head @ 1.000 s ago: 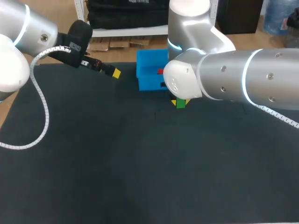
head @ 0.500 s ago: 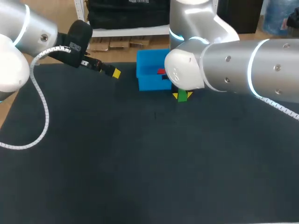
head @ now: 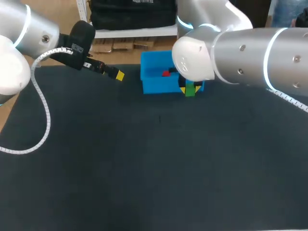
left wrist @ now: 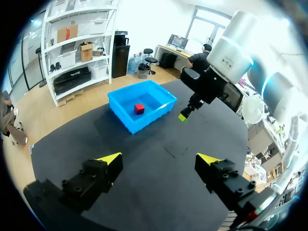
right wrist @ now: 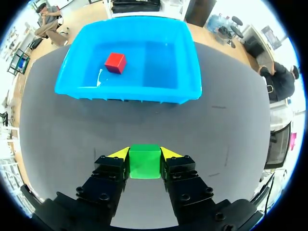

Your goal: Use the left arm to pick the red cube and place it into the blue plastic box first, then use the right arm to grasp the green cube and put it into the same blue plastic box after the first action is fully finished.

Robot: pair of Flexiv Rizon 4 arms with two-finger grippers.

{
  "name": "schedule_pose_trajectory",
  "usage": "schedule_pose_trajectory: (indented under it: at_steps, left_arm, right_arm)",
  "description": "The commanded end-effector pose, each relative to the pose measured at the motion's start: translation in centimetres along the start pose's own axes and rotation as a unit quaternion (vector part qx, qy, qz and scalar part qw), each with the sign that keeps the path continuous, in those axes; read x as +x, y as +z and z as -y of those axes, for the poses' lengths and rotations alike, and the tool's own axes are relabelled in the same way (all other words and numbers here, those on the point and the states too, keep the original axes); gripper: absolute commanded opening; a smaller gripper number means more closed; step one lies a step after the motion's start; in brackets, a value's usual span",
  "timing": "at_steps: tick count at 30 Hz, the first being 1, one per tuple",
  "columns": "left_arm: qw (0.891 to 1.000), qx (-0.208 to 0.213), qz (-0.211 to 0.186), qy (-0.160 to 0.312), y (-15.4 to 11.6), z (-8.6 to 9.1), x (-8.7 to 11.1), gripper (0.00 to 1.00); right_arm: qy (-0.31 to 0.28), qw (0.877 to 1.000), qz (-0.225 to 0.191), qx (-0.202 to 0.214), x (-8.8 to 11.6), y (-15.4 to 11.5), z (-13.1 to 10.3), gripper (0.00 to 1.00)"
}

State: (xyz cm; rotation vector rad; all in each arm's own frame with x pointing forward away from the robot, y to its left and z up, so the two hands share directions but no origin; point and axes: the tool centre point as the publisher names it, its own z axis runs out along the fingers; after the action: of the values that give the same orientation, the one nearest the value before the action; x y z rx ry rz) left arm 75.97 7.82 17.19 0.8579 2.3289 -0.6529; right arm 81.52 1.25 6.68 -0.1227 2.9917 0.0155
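Clamping the green cube (right wrist: 145, 161), right fingers (right wrist: 111, 167) neared the blue box (right wrist: 127, 94); left fingers (left wrist: 98, 172) spread.

Red cube (right wrist: 115, 62) inside blue plastic box (right wrist: 127, 94); green cube (right wrist: 145, 164) in right gripper (right wrist: 144, 154), just outside box.

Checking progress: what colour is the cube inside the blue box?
Red cube, clearest in right wrist view.

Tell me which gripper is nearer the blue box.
Right. The right gripper, shut on the green cube, is just short of the blue box; the left gripper, open, is farther off.
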Motion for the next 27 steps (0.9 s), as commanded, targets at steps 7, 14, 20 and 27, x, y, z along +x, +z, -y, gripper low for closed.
schedule_pose_trajectory:
  at_steps: [7, 14, 20, 27]
  left_arm:
    - [1.000, 0.001, 0.003, 0.001, 0.0, 0.0, 0.1, 1.00]
    - [1.000, 0.001, 0.003, 0.001, 0.0, 0.0, 0.1, 1.00]
    - [1.000, 0.001, 0.003, 0.001, 0.0, 0.0, 0.1, 1.00]
    - [1.000, 0.001, 0.003, 0.001, 0.0, 0.0, 0.1, 1.00]
  right_arm:
    - [-0.003, 1.000, 0.009, -0.004, 0.3, -1.5, 1.0, 0.00]
    - [-0.007, 1.000, 0.017, -0.012, -0.1, -2.8, 1.7, 0.00]
    - [-0.013, 0.999, 0.030, -0.024, -0.8, -4.6, 1.9, 0.00]
    - [-0.023, 0.998, 0.048, -0.033, -1.7, -6.4, 2.4, 0.00]
